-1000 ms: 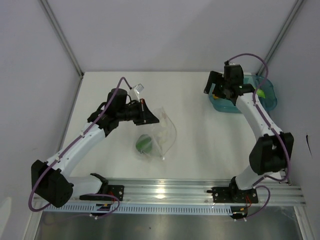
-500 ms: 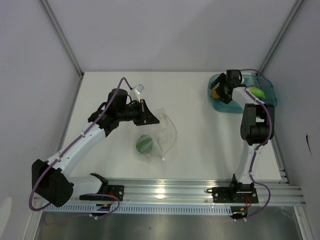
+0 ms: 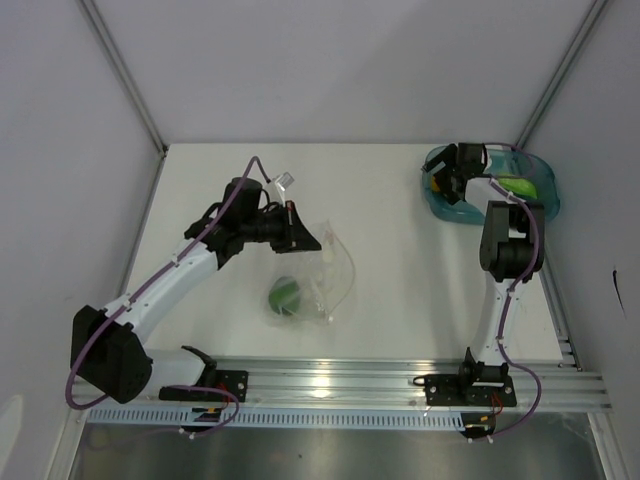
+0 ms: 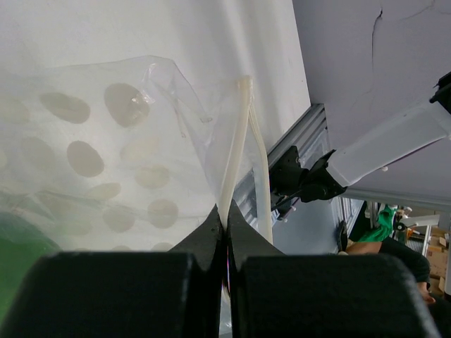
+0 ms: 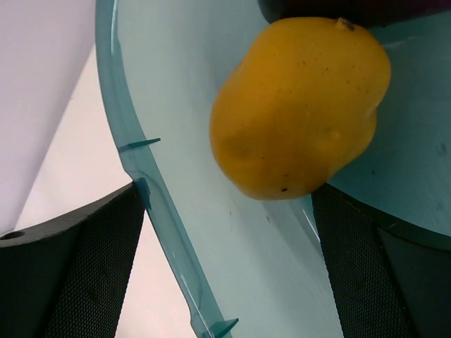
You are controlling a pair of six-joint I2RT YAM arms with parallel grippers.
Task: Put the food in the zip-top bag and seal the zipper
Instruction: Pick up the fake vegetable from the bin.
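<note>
From above, the right tool [image 3: 447,180] hides most of the orange fruit [image 3: 433,186], while the left tool [image 4: 225,227] covers the zipper [image 4: 237,141] at its end.

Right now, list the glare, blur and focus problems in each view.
Top view: glare on the rail; the clear bag barely shows against the white table. Left wrist: the tool's fingers are dark and blurred. Right wrist: fruit in focus, close up.

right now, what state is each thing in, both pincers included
clear crinkly zip-top bag: lying crumpled, one edge pinched
pale zipper strip: unsealed, two tracks apart
dark-green rounded pepper: seemingly inside the bag
teal translucent plastic tray: upright, food in it
orange-yellow round fruit: loose in tray, ungripped
light-green elongated piece: lying in tray
left pincer: shut on bag's zipper edge
right pincer: open, straddling the tray's rim
</note>
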